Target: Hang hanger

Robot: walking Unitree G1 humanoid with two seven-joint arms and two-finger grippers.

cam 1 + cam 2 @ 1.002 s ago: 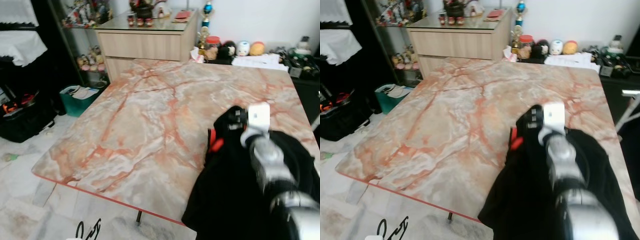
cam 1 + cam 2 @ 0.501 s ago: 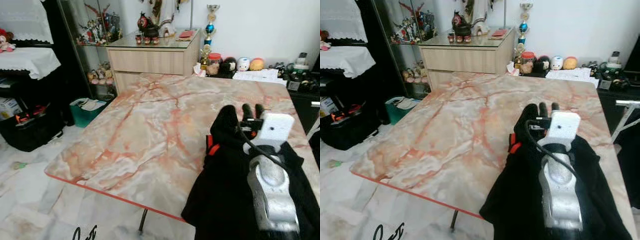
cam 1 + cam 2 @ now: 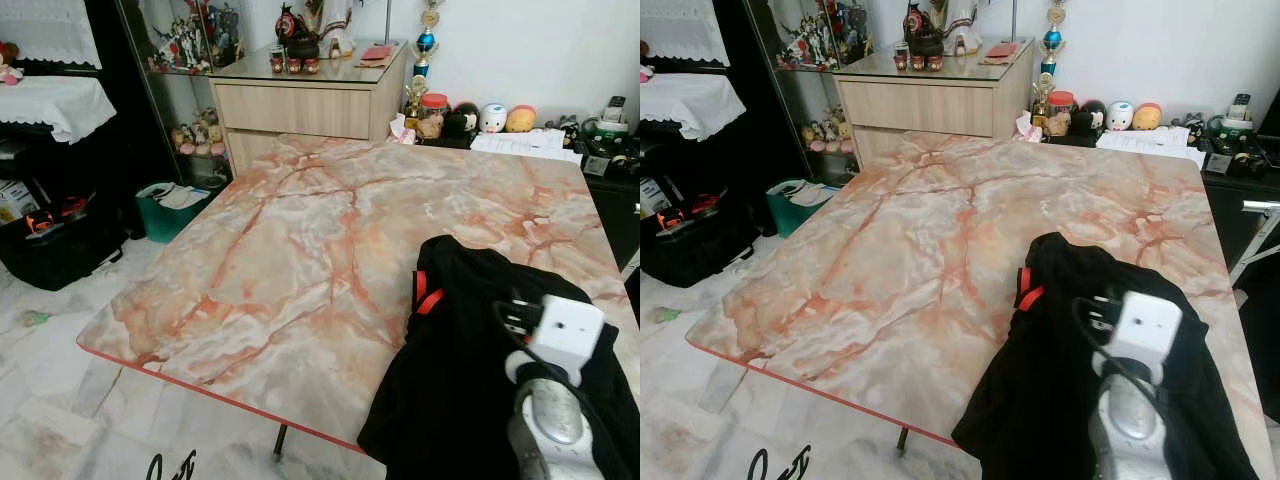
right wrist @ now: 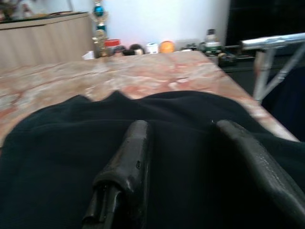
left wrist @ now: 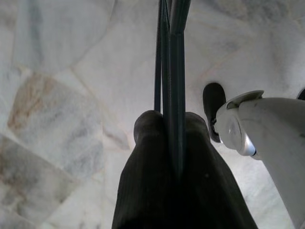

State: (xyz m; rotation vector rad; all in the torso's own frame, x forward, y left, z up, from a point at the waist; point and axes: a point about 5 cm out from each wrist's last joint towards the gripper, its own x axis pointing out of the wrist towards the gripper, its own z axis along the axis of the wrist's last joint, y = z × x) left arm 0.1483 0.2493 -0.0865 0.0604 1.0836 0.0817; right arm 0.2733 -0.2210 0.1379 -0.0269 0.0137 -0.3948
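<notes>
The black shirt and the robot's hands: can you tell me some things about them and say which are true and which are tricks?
1. The black shirt lies on the marble table. True.
2. The left gripper is shut on a thin dark hanger. True.
3. The right gripper is squeezed shut on the shirt. False: its fingers are spread open just over the cloth.
4. The shirt sits at the table's far edge, by the wooden cabinet. False: it is at the near right corner and droops over the edge.
5. A red bit shows on the shirt. True.
</notes>
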